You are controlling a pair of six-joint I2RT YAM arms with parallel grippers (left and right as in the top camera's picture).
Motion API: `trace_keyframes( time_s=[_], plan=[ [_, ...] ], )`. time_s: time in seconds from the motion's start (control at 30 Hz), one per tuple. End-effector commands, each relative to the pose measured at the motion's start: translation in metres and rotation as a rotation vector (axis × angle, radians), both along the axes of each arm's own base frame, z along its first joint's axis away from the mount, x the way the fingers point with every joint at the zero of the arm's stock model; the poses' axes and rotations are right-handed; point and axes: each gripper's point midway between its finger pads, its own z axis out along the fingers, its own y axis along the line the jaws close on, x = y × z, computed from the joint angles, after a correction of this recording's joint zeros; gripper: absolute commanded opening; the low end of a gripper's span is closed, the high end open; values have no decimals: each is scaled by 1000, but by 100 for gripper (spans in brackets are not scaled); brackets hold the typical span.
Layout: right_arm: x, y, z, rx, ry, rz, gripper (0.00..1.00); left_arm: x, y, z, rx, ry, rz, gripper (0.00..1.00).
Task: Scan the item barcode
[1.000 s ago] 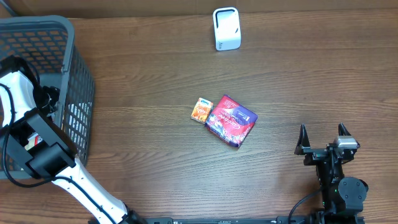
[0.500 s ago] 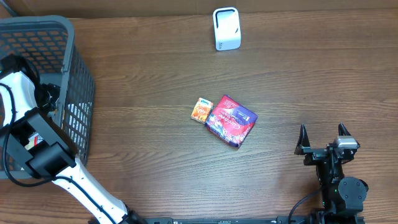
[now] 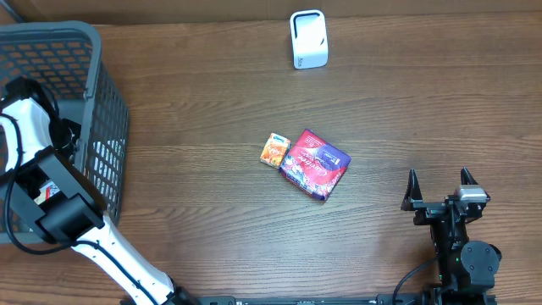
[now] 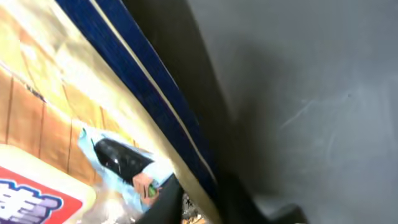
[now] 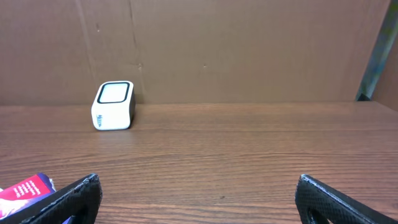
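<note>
Our left gripper (image 3: 61, 134) is squeezed shut down in the grey basket (image 3: 110, 144), right up against a tan packet (image 4: 68, 87). We cannot tell if it holds it. Our right gripper (image 3: 440, 183) is wide open.

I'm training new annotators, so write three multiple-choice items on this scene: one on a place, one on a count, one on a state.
1. Where does the white scanner stand?
A. near the far edge of the table
B. at the near edge
C. at mid-table

2. How many things lie together at mid-table?
A. one
B. two
C. four

3. The right gripper is:
A. open and empty
B. shut on nothing
C. shut on something

Key:
1 A, the overhead view shows it at the top, well beyond the two packets.
2 B, an orange packet lies beside a red packet.
3 A, its fingers stand wide apart with only bare wood between them.
</note>
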Motion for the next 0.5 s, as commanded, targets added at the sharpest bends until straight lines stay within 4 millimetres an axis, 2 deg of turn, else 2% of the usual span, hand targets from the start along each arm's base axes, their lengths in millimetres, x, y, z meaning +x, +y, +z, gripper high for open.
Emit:
trace_keyframes(
  time_s=[0.0, 0.1, 0.23, 0.33, 0.47],
  plan=[
    [0, -1, -1, 2, -5, -8, 100, -30, -14, -27, -77, 139, -50, 4],
    [0, -1, -1, 2, -5, -8, 100, -33, -16, -17, -89, 155, -49, 4],
    [0, -1, -1, 2, -5, -8, 100, -26, -11, 12, -72, 129, -52, 4],
    [0, -1, -2, 2, -5, -8, 100, -2, -13, 45, -73, 17, -153, 4],
    [0, -1, -1, 2, -5, -8, 100, 33, -23, 100, -43, -182, -264, 4]
  ],
)
